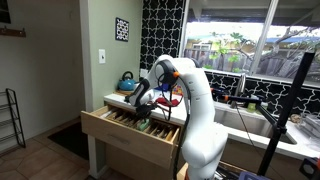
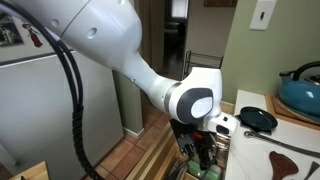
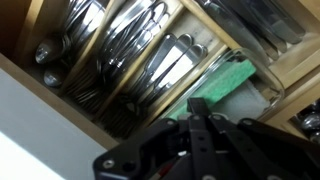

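Wrist view: my gripper (image 3: 200,118) has its jaws pinched together at the lower end of the green sponge (image 3: 228,82), right of centre in the cutlery drawer (image 3: 50,88). I cannot confirm a hold. Next calls for opening the jaws.

My gripper (image 3: 198,112) is black at the bottom of the wrist view, and my arm (image 1: 196,100) is white. Right of centre is a bright green sponge (image 3: 226,80). At the upper left, silver cutlery (image 3: 120,45) fills a pale wood drawer (image 3: 60,100). At the right edge, the kettle (image 2: 303,92) is teal.
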`<state>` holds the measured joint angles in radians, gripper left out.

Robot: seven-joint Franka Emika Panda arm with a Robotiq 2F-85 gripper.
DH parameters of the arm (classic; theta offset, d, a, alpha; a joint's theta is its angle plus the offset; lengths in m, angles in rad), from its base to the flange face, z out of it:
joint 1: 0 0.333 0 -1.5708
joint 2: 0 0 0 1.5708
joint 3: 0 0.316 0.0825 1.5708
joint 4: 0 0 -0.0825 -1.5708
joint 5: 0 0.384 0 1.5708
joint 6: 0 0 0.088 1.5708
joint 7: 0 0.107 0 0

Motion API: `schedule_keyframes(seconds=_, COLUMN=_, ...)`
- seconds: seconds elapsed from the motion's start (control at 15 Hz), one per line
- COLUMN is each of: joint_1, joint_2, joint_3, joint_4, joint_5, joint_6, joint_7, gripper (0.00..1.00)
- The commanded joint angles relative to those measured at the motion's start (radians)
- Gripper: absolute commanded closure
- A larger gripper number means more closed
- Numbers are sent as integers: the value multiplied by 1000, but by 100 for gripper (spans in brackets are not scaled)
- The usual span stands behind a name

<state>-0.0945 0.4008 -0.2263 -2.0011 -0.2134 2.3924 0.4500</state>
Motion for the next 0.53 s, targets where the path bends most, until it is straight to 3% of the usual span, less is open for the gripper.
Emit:
schedule_keyframes(seconds=0.0, joint_1=-2, joint_2=35, joint_3=-21, joint_4=6, joint_5=4, joint_6=33, joint_7=-13, gripper=100)
schedule_keyframes(seconds=0.33, joint_1=4, joint_2=19, joint_3=-22, joint_4=-18, joint_5=12, joint_6=105, joint_7=-29, gripper=100)
schedule_keyframes(seconds=0.47, joint_1=20, joint_2=-23, joint_3=-23, joint_4=-47, joint_5=-3, joint_6=137, joint_7=-37, gripper=72)
